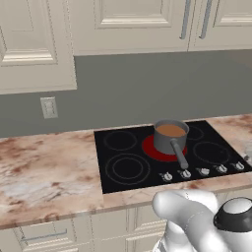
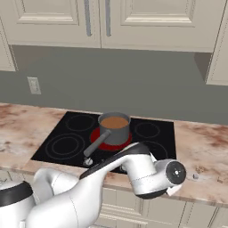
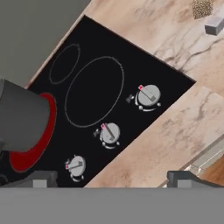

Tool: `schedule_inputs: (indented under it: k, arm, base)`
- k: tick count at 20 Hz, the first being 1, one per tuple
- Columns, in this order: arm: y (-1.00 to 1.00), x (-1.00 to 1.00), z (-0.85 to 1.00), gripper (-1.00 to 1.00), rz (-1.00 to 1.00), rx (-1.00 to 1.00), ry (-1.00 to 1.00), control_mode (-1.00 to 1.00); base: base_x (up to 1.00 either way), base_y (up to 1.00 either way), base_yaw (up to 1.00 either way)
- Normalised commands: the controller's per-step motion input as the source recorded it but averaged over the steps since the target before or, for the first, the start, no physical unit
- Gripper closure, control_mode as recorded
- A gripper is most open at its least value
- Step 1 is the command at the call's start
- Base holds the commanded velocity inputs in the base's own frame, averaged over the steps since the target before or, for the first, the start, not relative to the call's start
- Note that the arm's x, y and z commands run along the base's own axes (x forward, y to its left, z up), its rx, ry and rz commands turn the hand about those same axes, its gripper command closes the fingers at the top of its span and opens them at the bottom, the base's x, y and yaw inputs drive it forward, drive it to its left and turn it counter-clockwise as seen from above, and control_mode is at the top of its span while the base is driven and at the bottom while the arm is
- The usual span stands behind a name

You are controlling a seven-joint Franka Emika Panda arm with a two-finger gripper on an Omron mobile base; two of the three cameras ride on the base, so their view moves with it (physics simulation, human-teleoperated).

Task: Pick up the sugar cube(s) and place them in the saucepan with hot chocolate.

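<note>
Pincer [image 3: 111, 178] agape, saucepan [image 3: 22, 118] left.

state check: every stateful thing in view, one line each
saucepan: upright on the glowing burner, handle pointing toward the counter's front edge
hot chocolate: in the saucepan, near the rim
burner under the saucepan: glowing red
other burners: dark
gripper: open, holding nothing, over the stove's knob row
sugar cube: lying on the counter beside the stove, not picked up
upper cabinet doors: shut
</note>
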Motion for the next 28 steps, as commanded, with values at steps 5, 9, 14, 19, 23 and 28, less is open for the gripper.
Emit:
schedule_inputs:
  k: [5, 9, 14, 19, 23, 28]
  arm:
    - [0.0, -0.01, 0.23, -1.0, 0.0, -0.06, -0.01, -1.0]
    - [0.0, 0.27, 0.0, -1.0, -0.02, -0.14, 0.2, -1.0]
    - [-0.01, 0.72, -0.02, -1.0, -0.01, -0.18, 0.37, -1.0]
    - [-0.21, 0.89, 0.0, -1.0, 0.04, -0.08, 0.39, -1.0]
    - [-0.38, 0.7, -0.22, -1.0, 0.05, 0.0, 0.29, -1.0]
    - [-0.5, 0.51, -0.29, -1.0, 0.0, 0.0, 0.06, -1.0]
  base:
    - [0.0, 0.0, 0.0]
    - [0.0, 0.0, 0.0]
    - [0.0, 0.0, 0.0]
    - [0.0, 0.0, 0.0]
    - [0.0, 0.0, 0.0]
    - [0.0, 0.0, 0.0]
